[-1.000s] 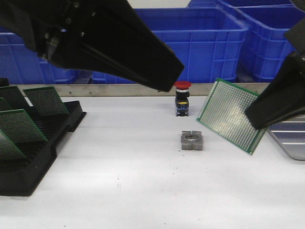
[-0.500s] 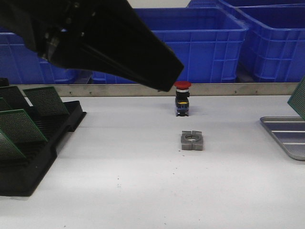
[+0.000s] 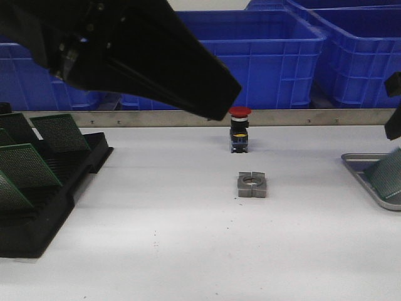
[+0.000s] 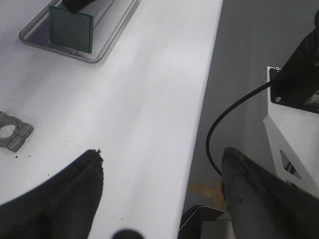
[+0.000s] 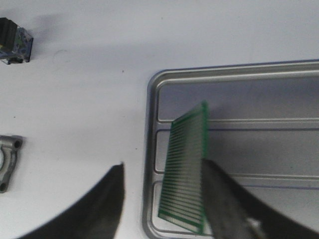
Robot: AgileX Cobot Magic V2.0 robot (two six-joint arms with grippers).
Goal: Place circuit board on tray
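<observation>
The green circuit board [image 5: 185, 169] stands tilted on the floor of the grey metal tray [image 5: 154, 99], its upper edge leaning against one finger of my right gripper [image 5: 163, 167]. That gripper's jaws are wide apart and do not clamp the board. In the front view the board [image 3: 385, 175] looks blurred inside the tray [image 3: 363, 164] at the right edge, with the right arm [image 3: 395, 119] above it. The left wrist view shows board [image 4: 71, 30] and tray [image 4: 99, 50] far off. My left gripper [image 4: 162, 169] is open and empty, held high over the table.
A black slotted rack [image 3: 56, 182] with several green boards stands at the left. A red push button [image 3: 239, 128] and a metal clamp block [image 3: 252, 185] sit mid-table. Blue crates [image 3: 269, 50] line the back. The table's front edge [image 4: 204, 124] shows in the left wrist view.
My right gripper carried the board rightward out of the front view, then lowered it into the tray. The board now rests there tilted, with the jaws open. The left arm has not moved.
</observation>
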